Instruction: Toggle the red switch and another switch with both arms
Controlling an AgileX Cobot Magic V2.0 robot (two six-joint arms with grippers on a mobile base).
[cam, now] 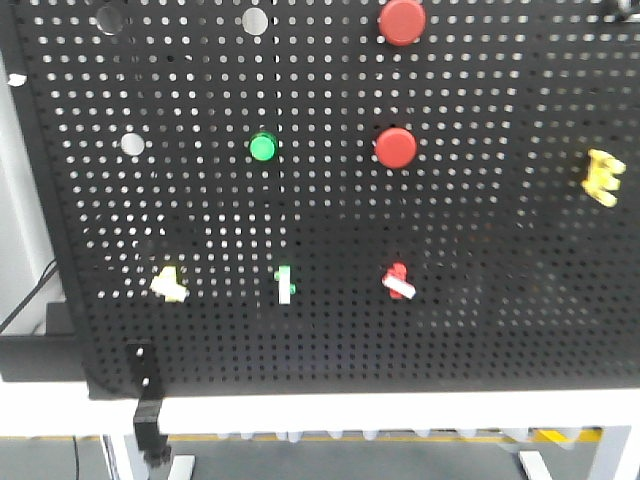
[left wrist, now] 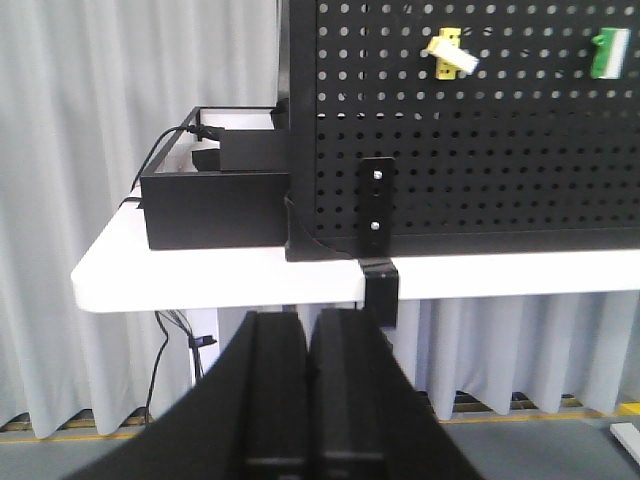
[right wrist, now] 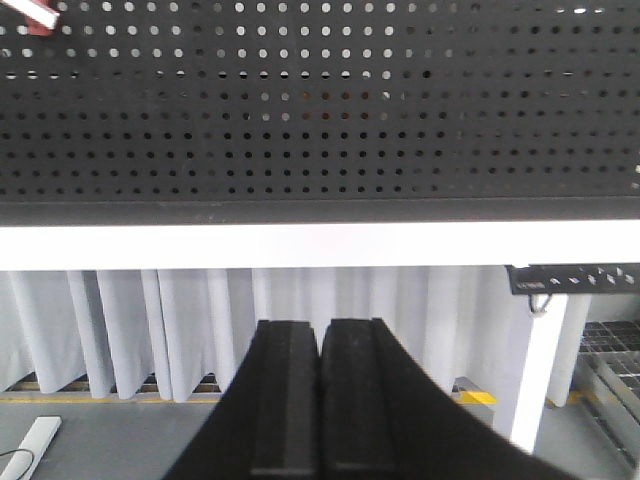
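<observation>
The red switch (cam: 398, 281), a tiny red base with a white lever, sits low on the black pegboard (cam: 480, 230); its edge shows at the top left corner of the right wrist view (right wrist: 35, 14). The pale yellow switch (cam: 168, 283) sits on the same row at the left, also seen in the left wrist view (left wrist: 450, 55). My left gripper (left wrist: 309, 325) is shut, empty, below the table edge, down and left of the yellow switch. My right gripper (right wrist: 322, 330) is shut, empty, below the table, well right of the red switch. Neither arm shows in the front view.
A green-based toggle (cam: 285, 284) stands between the two switches. Two big red buttons (cam: 396, 148), a green button (cam: 262, 148) and a bright yellow piece (cam: 603, 176) are higher up. A black clamp bracket (left wrist: 377, 240) grips the white table edge (left wrist: 200, 275); a black box (left wrist: 215, 195) sits left.
</observation>
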